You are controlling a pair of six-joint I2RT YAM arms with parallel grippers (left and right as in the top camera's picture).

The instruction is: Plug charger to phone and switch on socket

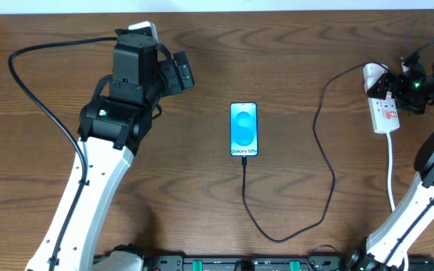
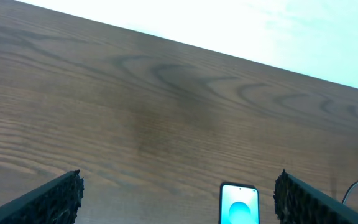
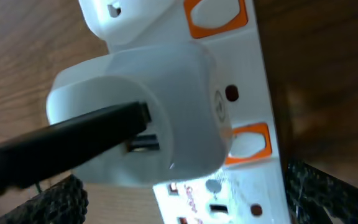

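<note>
Phone [image 1: 243, 129]: one unit, flat at the centre of the tabletop [image 1: 202, 196], screen up and lit blue-cyan.

Overhead. The line at the bottom of the screen reads "Galaxy S25+". One charger [image 1: 327, 162], a thin black cable, enters the phone's lower edge, loops toward the near edge, then climbs right to the top end of the socket [image 1: 386, 113]. One socket, a white strip with red print too small to read, lies far right. Its white cord [image 1: 392, 177] trails toward the near edge. The left gripper [image 1: 181, 75] is well apart from the phone, upper left. The right gripper [image 1: 389, 84] is over the socket's top end. Jaw state is not readable in this view.

Left wrist. The left gripper [image 2: 179, 186] has its jaws spread wide with nothing held. The phone's top edge [image 2: 239, 204] shows between them, lit screen, no text legible.

Right wrist. The charger's black connector [image 3: 98, 134] sits in one white adapter [image 3: 173, 99], which is plugged into the socket [image 3: 263, 74]. Two orange rocker switches [image 3: 249, 140] are visible. Small red and grey marks below the adapter are blurred and unreadable. The right gripper [image 3: 191, 190] has its jaws spread, one at each lower corner. I cannot tell whether they touch the strip.
</note>
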